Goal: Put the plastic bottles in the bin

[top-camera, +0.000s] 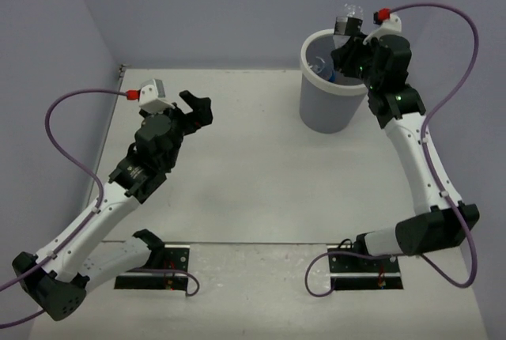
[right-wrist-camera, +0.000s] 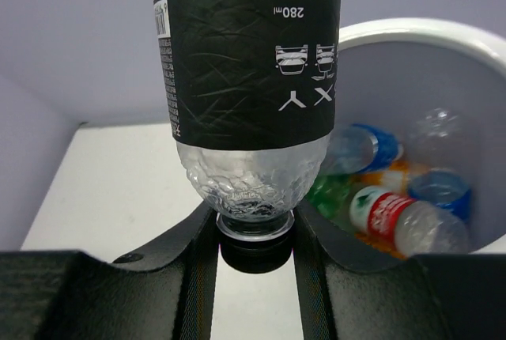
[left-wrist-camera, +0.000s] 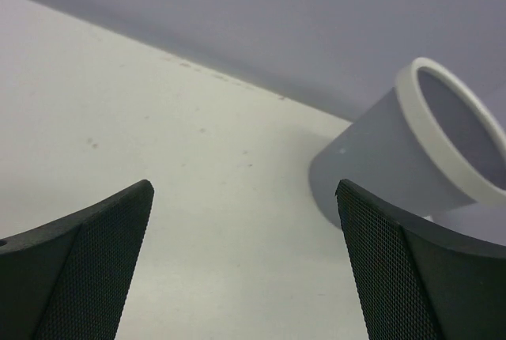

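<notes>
We noted the right gripper [right-wrist-camera: 254, 239] clamped on the neck of a clear crinkled plastic bottle with a black label [right-wrist-camera: 249, 71]. The bottle was inverted, cap down, at the rim of the round light-grey bin [top-camera: 332, 111] near the far right corner of the white table [top-camera: 253, 174]. Inside lay other bottles [right-wrist-camera: 403, 217]. The left gripper [top-camera: 196, 109] stood wide, holding nothing.

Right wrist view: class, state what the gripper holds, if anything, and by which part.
The right gripper holds the dark-labelled bottle by its neck, at the cap end, near the bin. The left gripper stands open and holds nothing.
</notes>
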